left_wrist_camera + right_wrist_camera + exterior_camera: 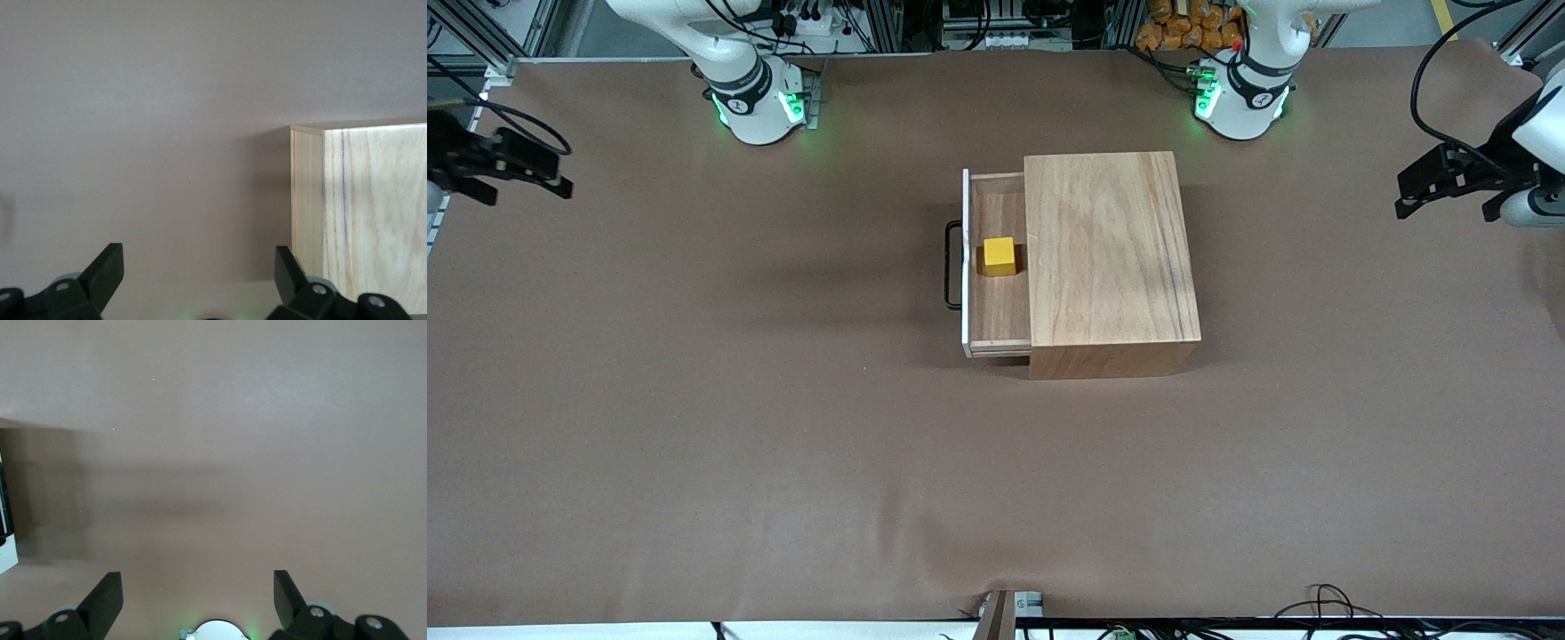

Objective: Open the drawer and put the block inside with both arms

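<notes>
Brown table cover fills the ground nearest the front camera. Farther on, at mid-table, the drawer stands pulled out of the wooden box toward the right arm's end, the block resting inside it. Both arms are moving. The right gripper and the left gripper hang over opposite table ends, fingers apart, holding nothing.
</notes>
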Controlling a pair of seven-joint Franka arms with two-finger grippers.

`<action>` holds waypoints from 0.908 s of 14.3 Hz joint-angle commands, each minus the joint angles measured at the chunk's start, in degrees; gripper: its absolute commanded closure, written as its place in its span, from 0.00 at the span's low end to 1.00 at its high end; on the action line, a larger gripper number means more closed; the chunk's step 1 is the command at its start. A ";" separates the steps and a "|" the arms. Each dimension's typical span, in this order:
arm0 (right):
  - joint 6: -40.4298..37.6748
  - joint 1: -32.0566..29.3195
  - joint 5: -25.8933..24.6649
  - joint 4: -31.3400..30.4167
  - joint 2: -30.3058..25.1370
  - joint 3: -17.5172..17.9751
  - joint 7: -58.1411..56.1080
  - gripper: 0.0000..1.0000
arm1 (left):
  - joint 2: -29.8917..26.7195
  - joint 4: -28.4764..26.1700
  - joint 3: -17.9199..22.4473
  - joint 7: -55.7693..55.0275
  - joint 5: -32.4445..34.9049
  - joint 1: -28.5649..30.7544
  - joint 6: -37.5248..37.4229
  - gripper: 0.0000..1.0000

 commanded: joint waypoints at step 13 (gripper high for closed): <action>-3.03 -4.74 1.71 0.37 -0.01 4.42 1.50 0.00 | 1.04 1.34 -0.29 0.20 -1.24 0.79 3.78 0.00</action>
